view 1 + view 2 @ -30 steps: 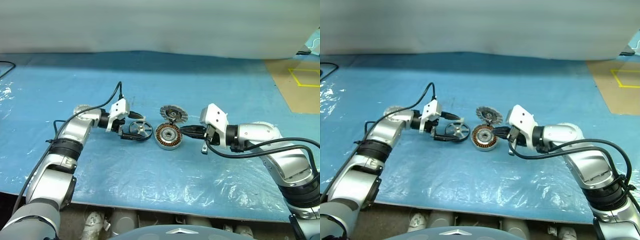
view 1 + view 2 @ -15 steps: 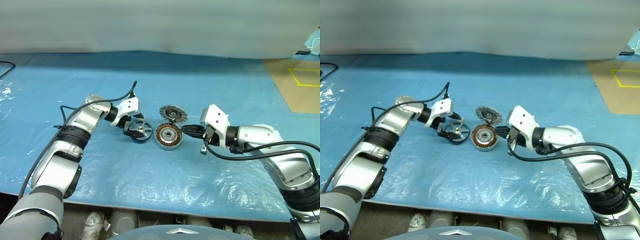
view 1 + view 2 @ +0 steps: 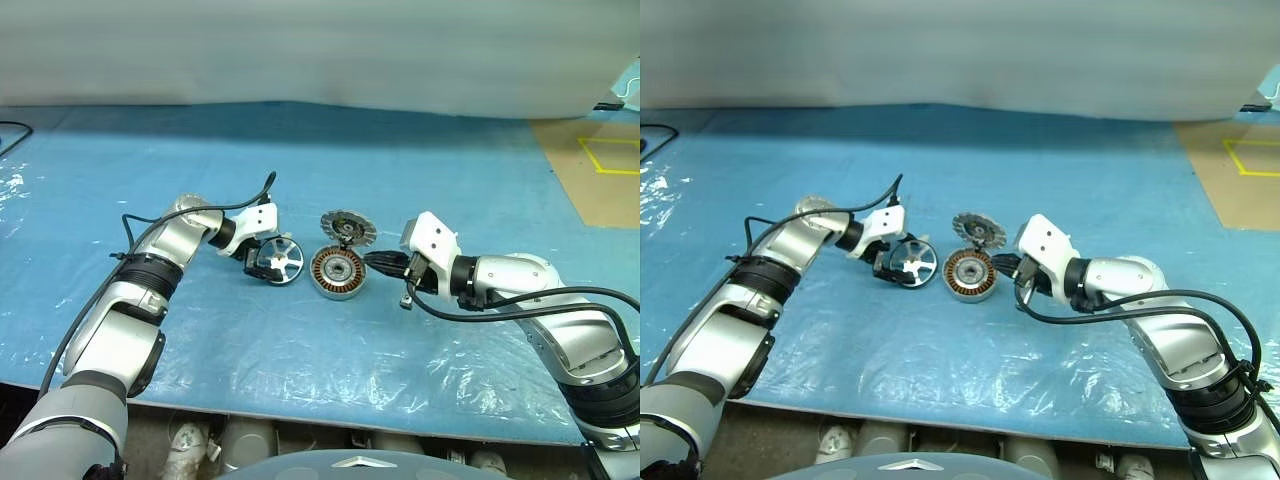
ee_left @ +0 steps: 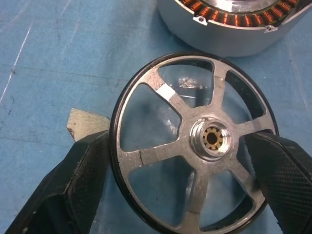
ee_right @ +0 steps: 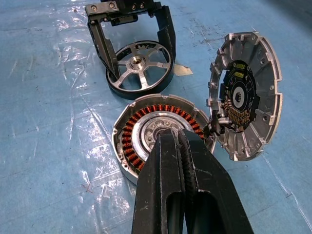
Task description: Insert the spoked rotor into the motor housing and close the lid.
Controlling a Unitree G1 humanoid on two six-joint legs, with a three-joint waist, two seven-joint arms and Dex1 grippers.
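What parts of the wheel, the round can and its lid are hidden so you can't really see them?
- Wheel: in the left wrist view its lower rim runs off the picture edge; whether the left end effector fingers press the rim or only flank it is unclear.
- Can: in the right wrist view the shut right end effector covers its near side.
- Lid: its outer face is turned away.

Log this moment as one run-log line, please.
left tool: open, straddling spoked rotor | right tool: shut, over motor housing | lid: open, upright beside housing | rotor: not inserted
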